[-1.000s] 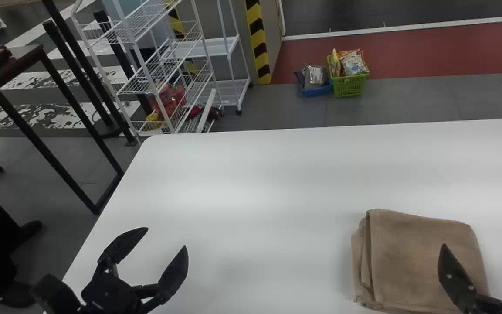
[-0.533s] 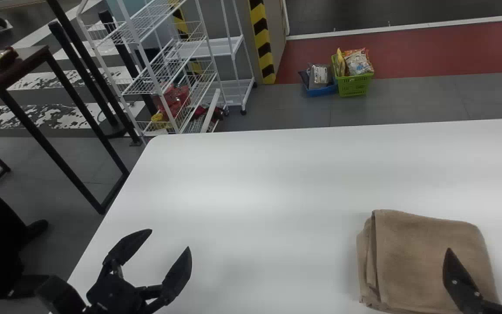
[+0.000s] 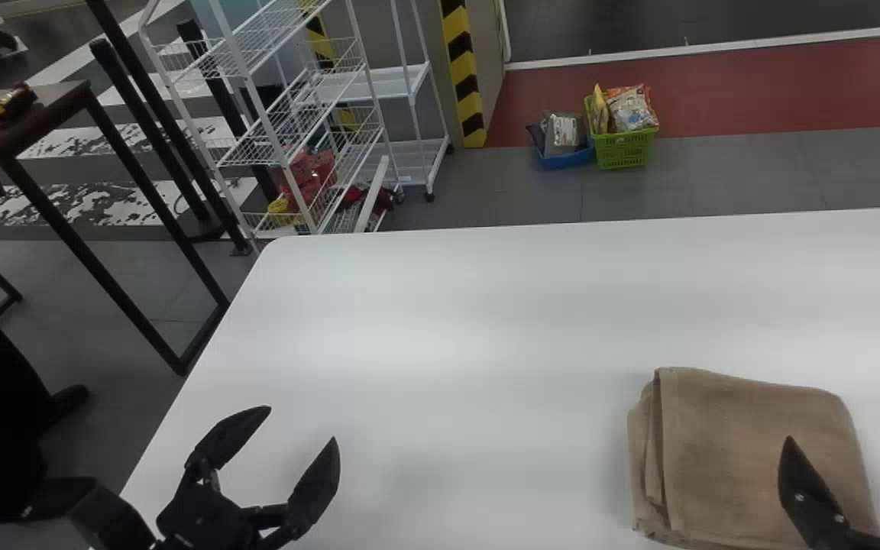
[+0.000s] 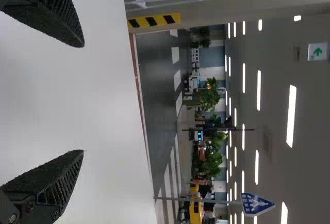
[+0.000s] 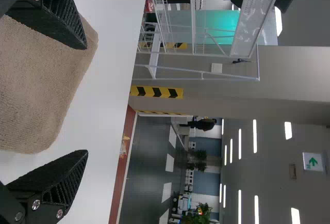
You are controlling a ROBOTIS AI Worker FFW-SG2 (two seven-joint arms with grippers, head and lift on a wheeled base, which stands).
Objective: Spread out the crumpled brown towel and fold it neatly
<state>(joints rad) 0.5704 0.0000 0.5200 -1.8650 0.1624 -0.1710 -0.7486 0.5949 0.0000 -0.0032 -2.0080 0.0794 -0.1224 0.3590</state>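
Fingers (image 3: 800,485) spread; towel (image 3: 745,443) folded (squarish).

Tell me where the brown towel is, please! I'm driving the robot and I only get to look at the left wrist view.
Observer: The towel lies on the white table, over on the robot's right side.

Operator: Ooh, is it all crumpled up or is it folded?

Observer: It is folded into a flat, roughly square bundle, with layered edges along the side toward the robot's left.
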